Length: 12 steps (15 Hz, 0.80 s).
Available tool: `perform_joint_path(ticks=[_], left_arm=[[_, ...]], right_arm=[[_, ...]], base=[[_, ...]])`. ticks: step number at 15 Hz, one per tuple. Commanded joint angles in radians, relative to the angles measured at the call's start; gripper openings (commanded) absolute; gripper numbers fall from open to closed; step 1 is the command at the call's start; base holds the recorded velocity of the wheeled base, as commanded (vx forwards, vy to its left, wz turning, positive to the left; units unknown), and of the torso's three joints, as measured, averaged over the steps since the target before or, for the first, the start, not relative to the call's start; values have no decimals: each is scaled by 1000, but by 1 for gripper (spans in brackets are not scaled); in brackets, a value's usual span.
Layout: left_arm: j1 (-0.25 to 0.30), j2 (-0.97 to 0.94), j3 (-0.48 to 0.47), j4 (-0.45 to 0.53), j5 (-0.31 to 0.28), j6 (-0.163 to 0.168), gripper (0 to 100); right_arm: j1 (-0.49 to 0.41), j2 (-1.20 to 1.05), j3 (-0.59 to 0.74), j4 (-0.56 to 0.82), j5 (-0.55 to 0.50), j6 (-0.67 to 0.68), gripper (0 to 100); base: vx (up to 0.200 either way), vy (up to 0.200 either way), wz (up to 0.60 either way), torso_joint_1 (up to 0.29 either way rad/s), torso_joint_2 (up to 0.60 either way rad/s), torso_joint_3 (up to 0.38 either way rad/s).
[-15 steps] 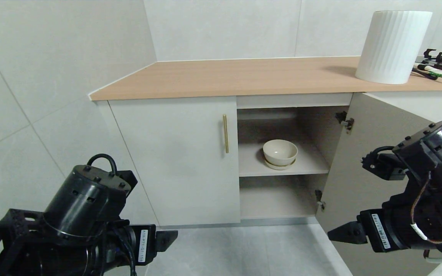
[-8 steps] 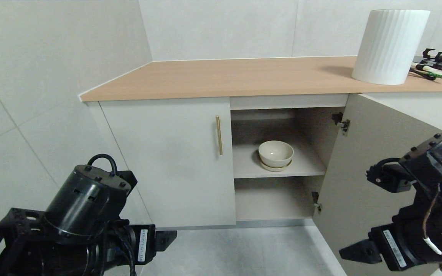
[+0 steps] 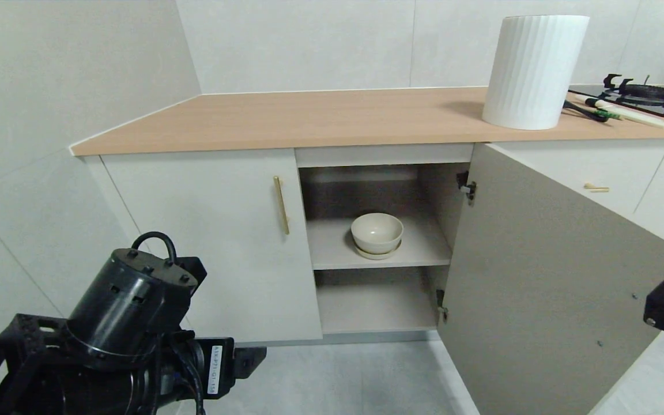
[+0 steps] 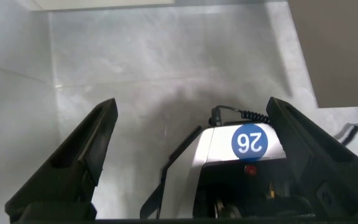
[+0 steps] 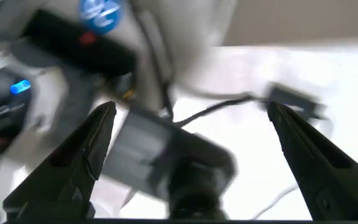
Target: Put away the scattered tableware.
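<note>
Beige bowl [image 3: 377,231] sits on saucer [image 3: 376,253] on upper shelf [image 3: 332,249] of cabinet, right door [image 3: 539,276] swung open. Left gripper [image 4: 192,106] at near left, fingers spread wide, empty. Right gripper [image 5: 191,109] likewise spread wide, holding nothing. White ribbed container [image 3: 534,69] on countertop [image 3: 309,118], far right.

**Kitchen, domestic type**

Before me: a wood-look countertop [image 3: 309,118] over pale cabinets [image 3: 205,242] with slim brass handles [image 3: 281,204]. Far right on the counter is a black-grated gas hob [image 3: 646,91]. Beside it are utensils [image 3: 614,110] and a white ribbed canister [image 3: 534,69]. One cabinet door [image 3: 539,276] stands open. On the upper shelf [image 3: 332,248] a beige bowl [image 3: 377,231] sits on a plate [image 3: 376,254]. Large pale tiles cover walls [image 3: 78,69] and floor [image 3: 343,374].
</note>
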<state>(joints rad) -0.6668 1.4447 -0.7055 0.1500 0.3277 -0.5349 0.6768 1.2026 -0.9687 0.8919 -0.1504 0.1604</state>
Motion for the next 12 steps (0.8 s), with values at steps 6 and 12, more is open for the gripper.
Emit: perform_joint_path(ticks=[6, 12], left_arm=[[0, 2, 0, 0, -2, -4, 100], [0, 10, 0, -1, -2, -5, 100]], right_arm=[[-192, -69, -35, 2, -153, -21, 100], [-424, -70, -48, -25, -207, -134, 100]], base=[[0, 0, 0, 0, 0, 0], [0, 0, 0, 0, 0, 0]])
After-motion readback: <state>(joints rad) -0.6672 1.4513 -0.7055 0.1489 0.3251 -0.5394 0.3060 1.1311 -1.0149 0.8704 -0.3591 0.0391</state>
